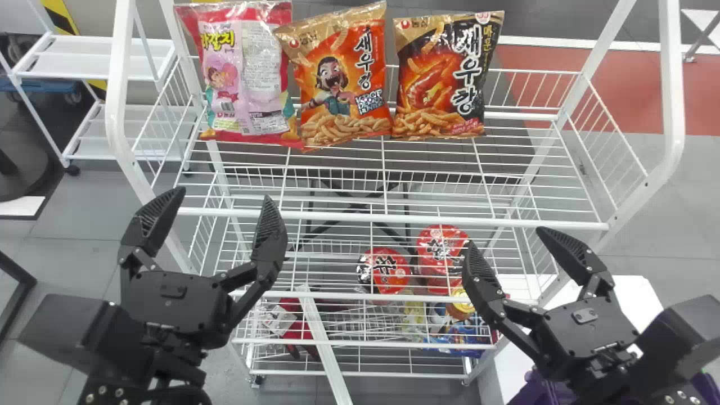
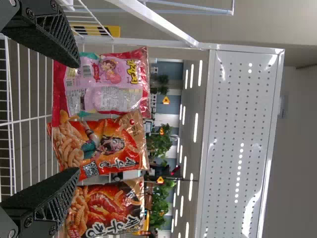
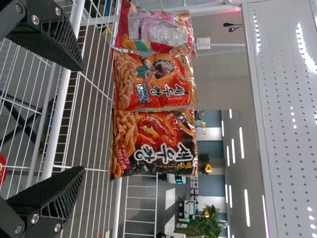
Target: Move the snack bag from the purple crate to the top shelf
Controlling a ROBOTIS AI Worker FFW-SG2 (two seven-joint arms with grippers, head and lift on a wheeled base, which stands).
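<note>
In the head view, the left hand [image 1: 224,194] and the right hand [image 1: 504,235] were open at the front of the white rack [image 1: 672,73]. A pink snack bag [image 1: 247,73], an orange snack bag [image 1: 343,84] and a black snack bag [image 1: 441,79] stood side by side on the top shelf [image 1: 394,217]. Part of the purple crate [image 1: 539,391] lay below the right arm.

In the left wrist view, the left hand [image 2: 78,118] had its fingers wide apart.

In the right wrist view, the right hand [image 3: 83,119] was spread too.
</note>
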